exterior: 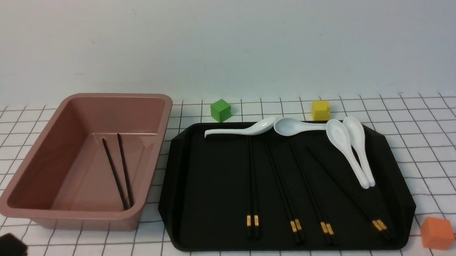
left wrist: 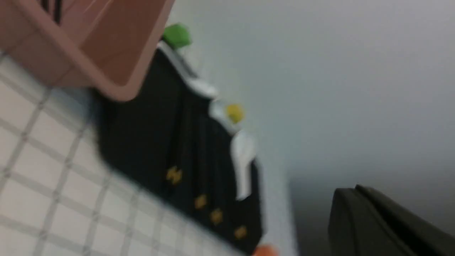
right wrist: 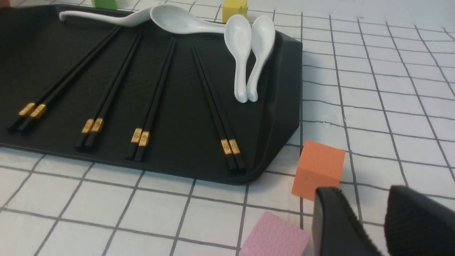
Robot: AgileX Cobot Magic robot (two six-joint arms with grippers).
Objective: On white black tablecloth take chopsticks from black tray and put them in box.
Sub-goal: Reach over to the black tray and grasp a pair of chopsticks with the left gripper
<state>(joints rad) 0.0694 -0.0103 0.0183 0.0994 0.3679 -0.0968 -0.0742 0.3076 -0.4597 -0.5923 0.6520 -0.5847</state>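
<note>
**A:** The right pincer sat low over the tablecloth, its jaws apart and nothing between them.

**B:** And the left pincer?

**A:** Only a dark edge of it showed, near the closest corner of the box. It was closed.

**B:** Where were the chopsticks?

**A:** Four pairs lay on the black tray, ahead of the right pincer and past an orange cube. The closest pair had its gold-banded ends toward that pincer. One more pair lay inside the box, ahead of the left pincer.

**B:** How would they handle?

**A:** Light, stiff and smooth, I judged, and thin enough to roll or slip. I would have pinched the closest pair at the thick ends, just beyond the gold bands and squarely across both sticks. The white spoons lay close beside the far tips, so lifting from the thick end looked safer.
</note>
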